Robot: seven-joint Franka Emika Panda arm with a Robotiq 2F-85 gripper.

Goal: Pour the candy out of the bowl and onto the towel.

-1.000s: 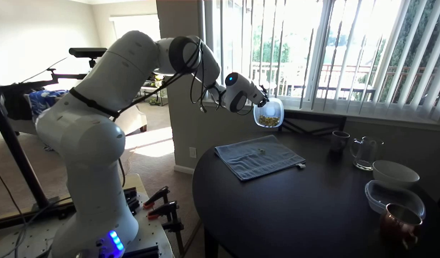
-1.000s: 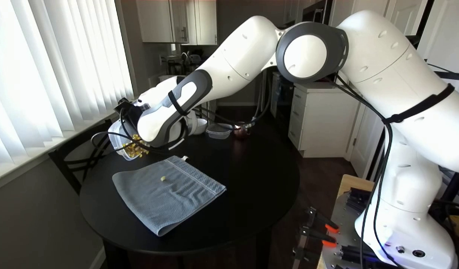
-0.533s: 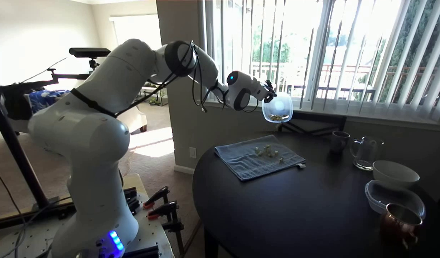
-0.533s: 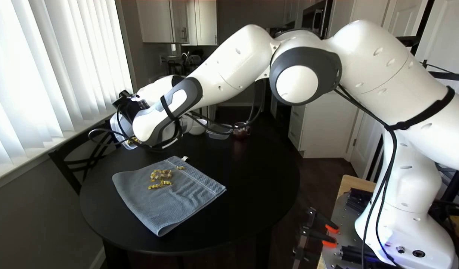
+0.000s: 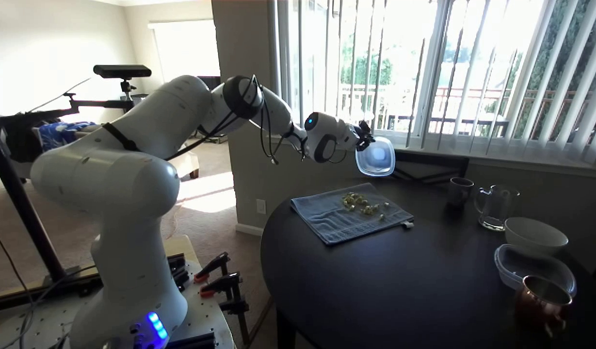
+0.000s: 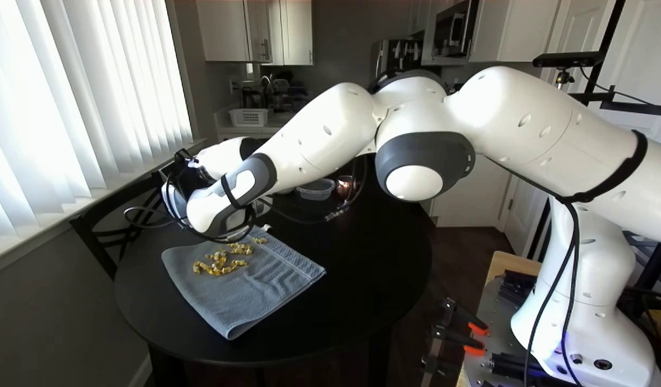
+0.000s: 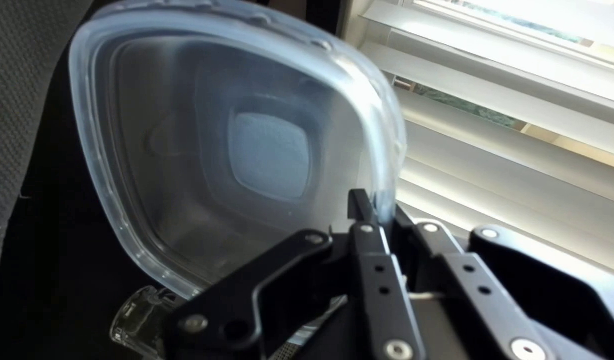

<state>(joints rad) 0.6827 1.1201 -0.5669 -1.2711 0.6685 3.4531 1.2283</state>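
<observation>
The bowl (image 5: 375, 157), translucent and roughly square with rounded corners, is tilted on its side above the far edge of the table. In the wrist view the bowl (image 7: 269, 155) shows no candy inside. My gripper (image 7: 384, 207) is shut on the bowl's rim, one finger inside and one outside. The gripper (image 5: 364, 136) is above and behind the towel. The candy (image 5: 358, 201) lies scattered in yellowish pieces on the blue-grey towel (image 5: 322, 225). In an exterior view the candy (image 6: 220, 263) is spread over the far half of the towel (image 6: 265, 295); the arm partly hides the bowl (image 6: 171, 201).
On the round dark table (image 5: 375, 286) stand a dark mug (image 5: 459, 191), a glass mug (image 5: 497, 208), a larger white bowl (image 5: 535, 235), a clear container (image 5: 530, 266) and a copper mug (image 5: 542, 303). A chair (image 5: 428, 167) and window blinds (image 6: 93, 97) are behind the bowl.
The bowl has moved away from the robot and tipped further, rising slightly then lowering. The candy has fallen from it onto the towel, where only a piece or so lay before. The arm has lowered.
</observation>
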